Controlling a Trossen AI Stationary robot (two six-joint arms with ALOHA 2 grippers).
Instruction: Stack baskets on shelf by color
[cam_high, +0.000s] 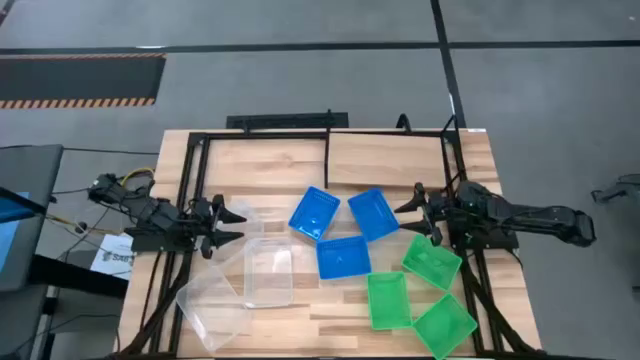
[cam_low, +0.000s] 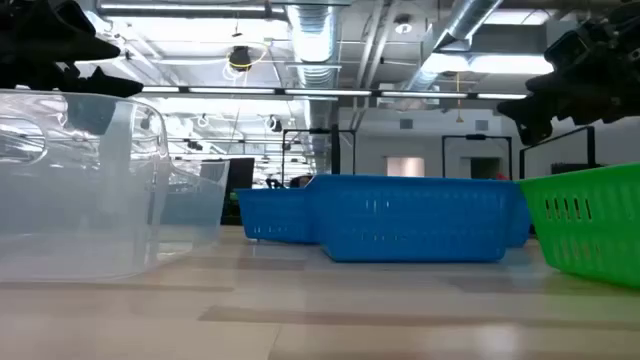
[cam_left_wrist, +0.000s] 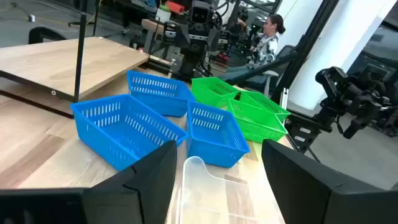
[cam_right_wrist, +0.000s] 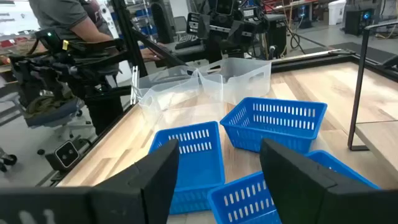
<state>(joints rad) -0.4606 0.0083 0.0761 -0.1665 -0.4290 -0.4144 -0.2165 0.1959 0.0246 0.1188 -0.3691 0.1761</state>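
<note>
Three blue baskets (cam_high: 343, 257) lie on the table's middle. Three green baskets (cam_high: 388, 299) lie at the near right, and clear baskets (cam_high: 268, 275) at the near left. All rest on their bottoms on the planks. The shelf (cam_high: 390, 160), a light-wood panel inside black rails, is at the far right with nothing on it. My left gripper (cam_high: 235, 225) is open at the table's left. It hovers by the rim of a clear basket (cam_left_wrist: 198, 177), which shows between its fingers. My right gripper (cam_high: 412, 214) is open at the right, just beside the blue basket (cam_high: 374, 214) and above the green ones.
Black frame rails (cam_high: 190, 190) run along the table's left, right and far sides. A black upright post (cam_left_wrist: 79, 50) stands at the shelf's corner. Papers and cables (cam_high: 110, 250) lie off the table's left edge. A seated person (cam_left_wrist: 268, 37) is in the room beyond.
</note>
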